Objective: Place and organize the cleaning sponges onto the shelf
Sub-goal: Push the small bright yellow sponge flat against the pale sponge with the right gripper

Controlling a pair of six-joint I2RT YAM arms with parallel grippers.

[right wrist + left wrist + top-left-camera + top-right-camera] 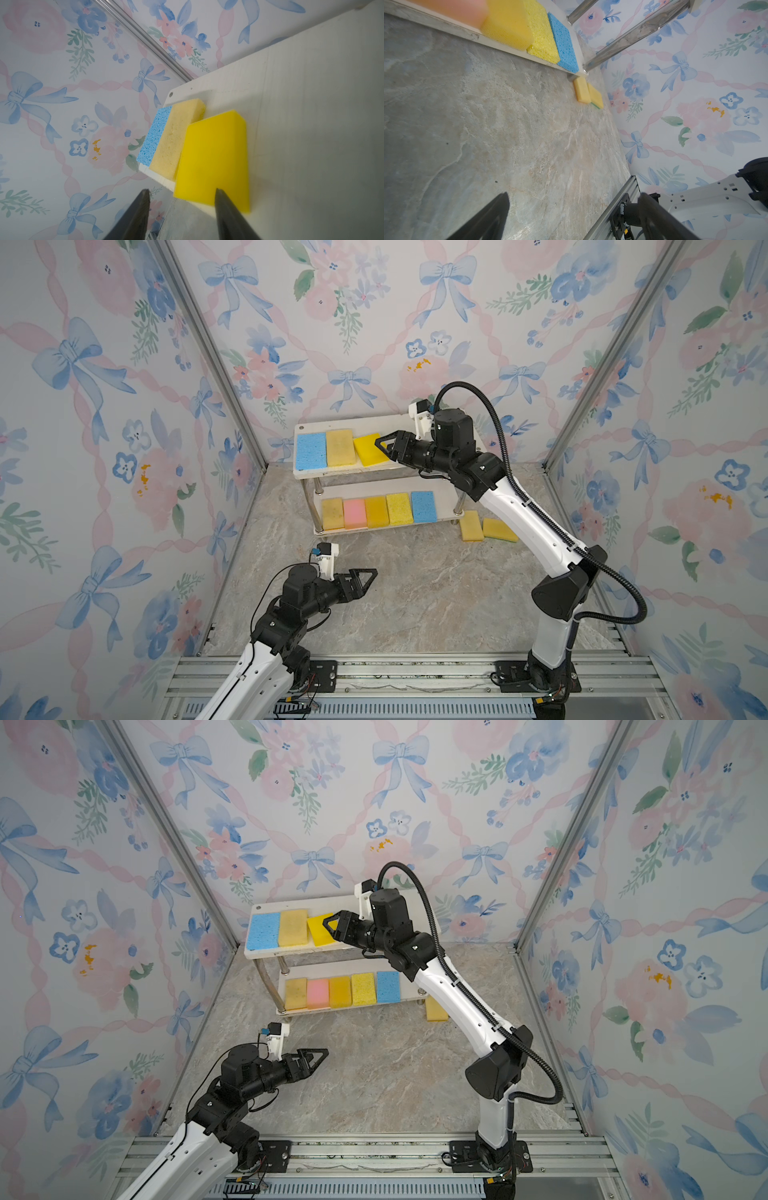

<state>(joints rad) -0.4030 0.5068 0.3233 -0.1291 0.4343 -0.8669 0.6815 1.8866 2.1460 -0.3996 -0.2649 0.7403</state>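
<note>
The right arm stretches forward and up to the shelf [357, 423]. The right gripper [384, 448] points at the top board with its jaws partly apart, clamping nothing, at the near end of a bright yellow sponge [212, 158] that lies askew there. The left arm is folded low in front of the shelf, and the left gripper [370, 583] is spread wide and empty above the tabletop [415, 593]. There are ten cleaning sponges: three on the top board, a row of five [376, 512] on the lower board, and a yellow pair [471, 526] on the tabletop just right of the shelf. Seven are yellow, two blue and one pink.
</note>
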